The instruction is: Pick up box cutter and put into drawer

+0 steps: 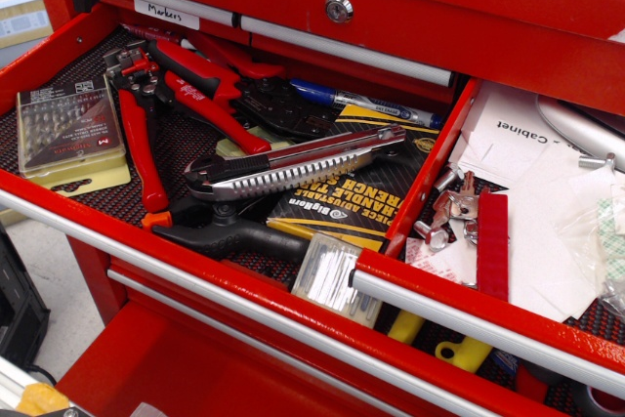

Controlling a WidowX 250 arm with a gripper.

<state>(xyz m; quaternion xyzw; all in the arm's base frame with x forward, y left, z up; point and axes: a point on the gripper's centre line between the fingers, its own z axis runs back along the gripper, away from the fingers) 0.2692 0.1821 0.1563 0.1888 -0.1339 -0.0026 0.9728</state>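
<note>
The box cutter (298, 165) lies in the wider red drawer (59, 46), slanted so its black end sits at about 8 o'clock and its silver tip at about 2 o'clock. Its ribbed edge faces the front of the drawer, and a thin red strip runs along its upper side. It rests across a black and yellow wrench package (366, 197). At 10 o'clock from it lie the red-handled pliers (210, 95), with a red wire stripper (137, 114) further toward 9 o'clock and a clear bit case (66, 134) beyond that. A blue marker pen (366, 103) lies at 12 o'clock, close behind the cutter's tip. A black handle (229, 236) sits at 7 o'clock, just beneath the cutter's dark end.

At 3 o'clock, past the red divider wall, is the narrower drawer (488, 314) with white papers (532, 212), keys (454, 204) and a red strip (491, 244).

My gripper is at the top-left corner of this view, wide open and holding nothing.
</note>
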